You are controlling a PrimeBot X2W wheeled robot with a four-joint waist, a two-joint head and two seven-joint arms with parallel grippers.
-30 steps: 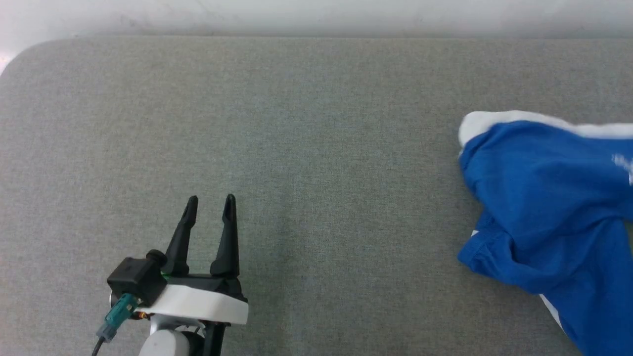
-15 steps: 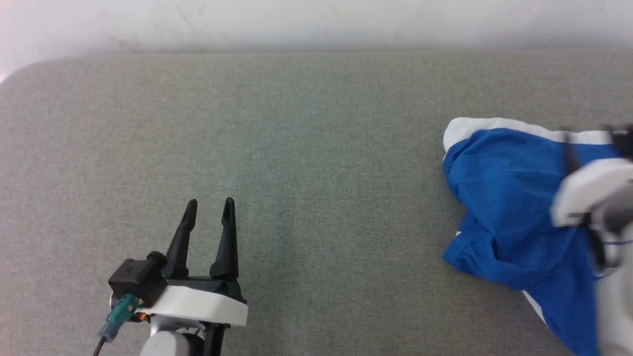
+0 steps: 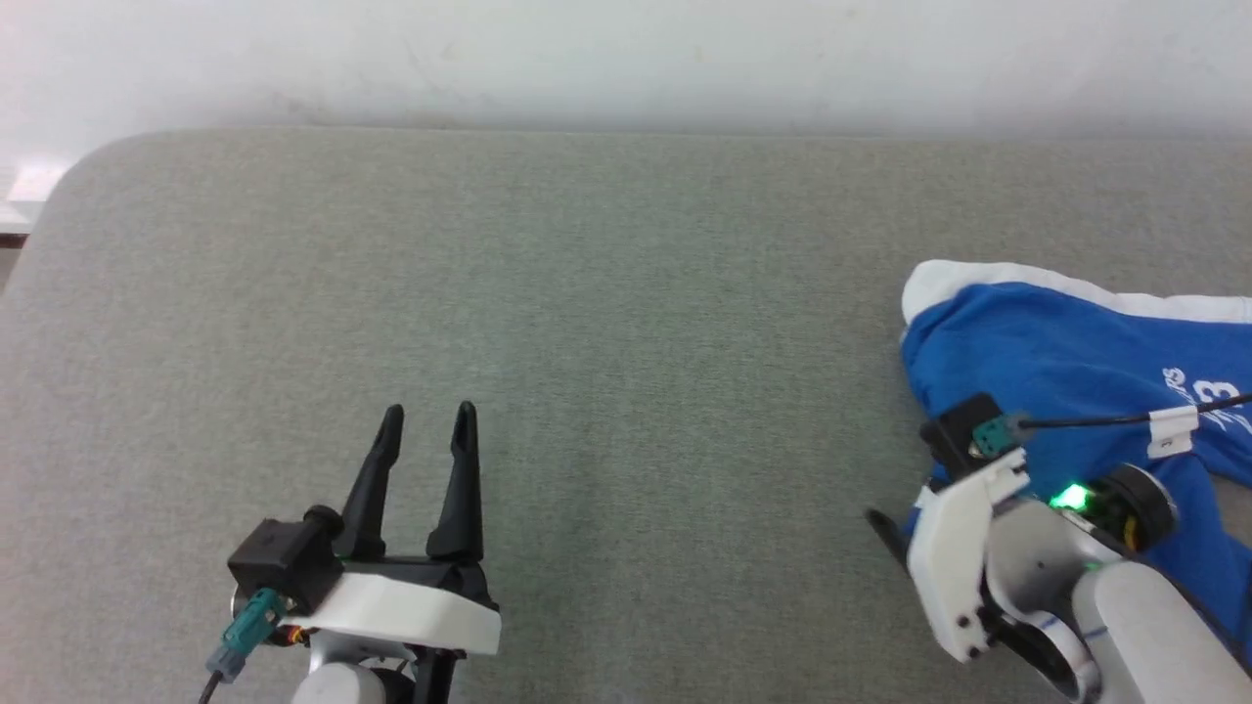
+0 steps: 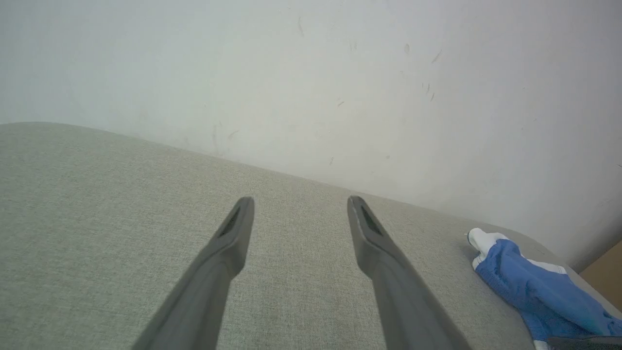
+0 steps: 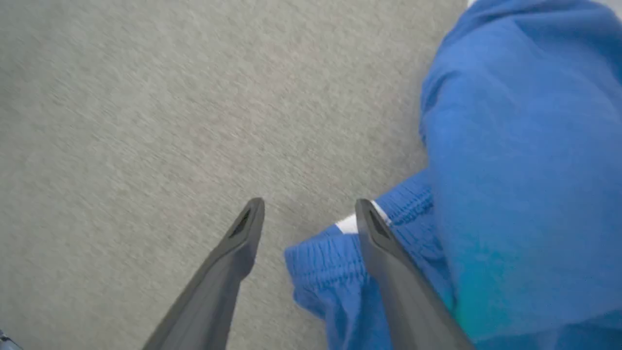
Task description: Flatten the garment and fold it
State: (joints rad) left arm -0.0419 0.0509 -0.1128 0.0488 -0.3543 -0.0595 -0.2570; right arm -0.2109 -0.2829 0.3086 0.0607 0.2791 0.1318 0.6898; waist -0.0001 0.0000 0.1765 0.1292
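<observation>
**Blue garment, unfolded, right side of grey pad; both claws wide**

Item 1, the garment (image 3: 1056,342): bright blue jersey with a white trim band along its far edge and white lettering. It lies crumpled on the right side of the grey padded surface (image 3: 626,293), running out past the head view's right edge.

Item 2, right gripper (image 5: 310,201): fingers spread wide, nothing clamped. It is poised at the garment's near left corner. A gathered blue hem with a white patch lies between and just beyond the fingertips; contact cannot be told.

Item 3, left gripper (image 3: 430,409): fingers wide apart and empty, over bare pad, well apart from the garment.

Item 4, pale wall (image 4: 311,73): behind the pad's far edge.
</observation>
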